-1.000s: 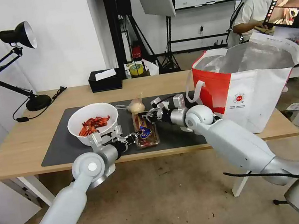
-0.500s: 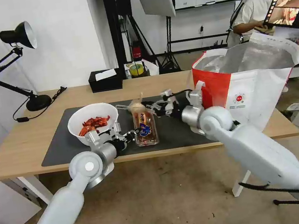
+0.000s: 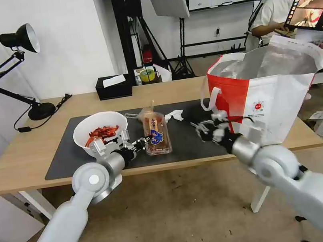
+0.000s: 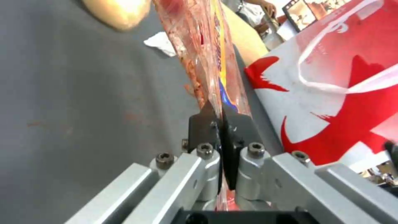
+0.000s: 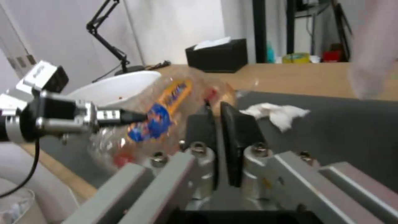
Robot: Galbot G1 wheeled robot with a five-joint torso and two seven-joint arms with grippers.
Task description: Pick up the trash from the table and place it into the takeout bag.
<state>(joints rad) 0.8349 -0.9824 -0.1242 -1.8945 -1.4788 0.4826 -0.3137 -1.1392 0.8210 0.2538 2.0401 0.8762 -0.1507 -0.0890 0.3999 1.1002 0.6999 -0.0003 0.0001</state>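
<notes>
Both grippers now apart — left (image 3: 145, 141) clamped on clamshell box (image 3: 156, 134), right (image 3: 202, 130) withdrawn, fingers together.

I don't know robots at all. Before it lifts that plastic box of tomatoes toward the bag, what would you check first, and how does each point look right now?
1. Left gripper shut on the plastic box: ok, its fingers pinch the box's near edge.
2. Right gripper out of the way: ok, it sits over the mat, apart from the box, fingers together and empty.
3. Takeout bag open at the top: ok, the foil lining shows.
4. Path from box to bag free: ok, just the tissue lies on the mat between them.
5. Bowl clear of the left arm: cannot tell, it stands very close.
6. Box lid closed: cannot tell.
</notes>
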